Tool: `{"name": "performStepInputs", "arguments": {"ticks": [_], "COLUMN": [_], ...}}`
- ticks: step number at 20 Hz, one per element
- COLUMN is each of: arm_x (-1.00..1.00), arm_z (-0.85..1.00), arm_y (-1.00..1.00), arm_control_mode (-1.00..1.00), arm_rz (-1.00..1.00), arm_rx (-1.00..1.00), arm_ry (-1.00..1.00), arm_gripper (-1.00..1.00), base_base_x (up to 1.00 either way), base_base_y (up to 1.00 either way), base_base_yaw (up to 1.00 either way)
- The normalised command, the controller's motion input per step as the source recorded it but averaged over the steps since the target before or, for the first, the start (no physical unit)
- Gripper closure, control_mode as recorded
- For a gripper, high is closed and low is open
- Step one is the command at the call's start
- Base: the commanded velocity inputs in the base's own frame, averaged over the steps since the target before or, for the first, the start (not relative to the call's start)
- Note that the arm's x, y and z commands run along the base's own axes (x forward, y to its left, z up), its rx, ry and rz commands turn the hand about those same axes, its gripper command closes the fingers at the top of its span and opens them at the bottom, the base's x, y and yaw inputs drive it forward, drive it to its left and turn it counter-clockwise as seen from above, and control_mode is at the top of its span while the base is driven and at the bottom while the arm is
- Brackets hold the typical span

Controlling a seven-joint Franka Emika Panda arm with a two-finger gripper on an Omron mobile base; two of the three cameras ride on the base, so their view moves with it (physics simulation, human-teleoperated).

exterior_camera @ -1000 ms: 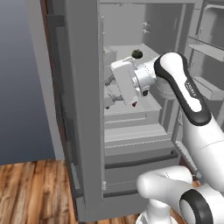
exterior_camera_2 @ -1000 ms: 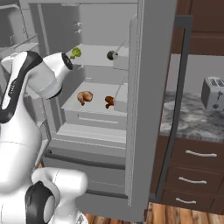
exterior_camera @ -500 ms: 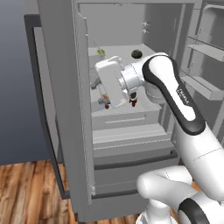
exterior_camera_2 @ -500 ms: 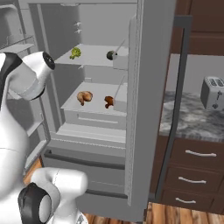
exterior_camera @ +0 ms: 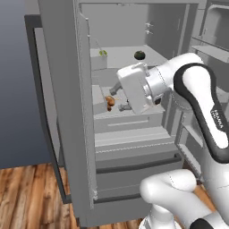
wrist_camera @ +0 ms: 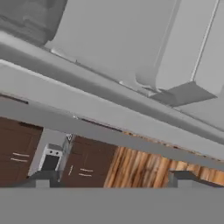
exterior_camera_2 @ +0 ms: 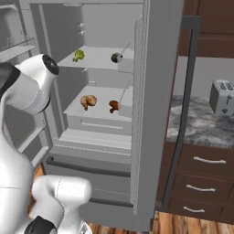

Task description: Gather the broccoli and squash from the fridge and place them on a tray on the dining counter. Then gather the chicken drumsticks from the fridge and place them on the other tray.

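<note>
Inside the open fridge [exterior_camera_2: 151, 114], the broccoli [exterior_camera_2: 79, 55] sat on the upper shelf, chicken drumsticks [exterior_camera_2: 88, 101] below. The gripper [wrist_camera: 114, 178] stood spread wide, empty; the arm partly hid the shelves from the left.

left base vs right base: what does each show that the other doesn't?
Left base: the arm's hand and tool in front of the lower shelf, hiding part of it. Right base: a toaster on the stone counter with drawers below, and the left drumstick unobstructed, the right one partly hidden by a door bin. Both: the open fridge, broccoli and a dark round item on the upper shelf.
</note>
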Motion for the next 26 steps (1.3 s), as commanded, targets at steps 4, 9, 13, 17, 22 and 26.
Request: {"name": "performStepInputs", "arguments": {"ticks": [4, 9, 13, 17, 22, 26], "arm_x": [-0.54, -0.56, -0.52, -0.28, -0.01, 0.00], "arm_z": [0.01, 0.00, -0.02, -0.35, -0.48, -0.45], "arm_y": [-0.84, -0.63, -0.69, -0.64, -0.52, -0.42], "arm_control_mode": [-1.00, -1.00, -1.00, -1.00, -1.00, -1.00], "arm_rz": [-0.07, -0.10, -0.10, -0.10, -0.18, -0.21], "arm_rx": [-0.26, -0.39, -0.39, -0.35, -0.26, -0.18], "arm_ry": [-0.17, -0.19, -0.12, -0.03, -0.01, 0.00], "arm_gripper": [-1.00, -1.00, -1.00, -1.00, -1.00, -1.00], "base_base_x": [0.00, 0.00, 0.00, 0.00, 0.00, 0.00], "base_base_y": [0.00, 0.00, 0.00, 0.00, 0.00, 0.00], "base_base_yaw": [0.00, 0.00, 0.00, 0.00, 0.00, 0.00]}}
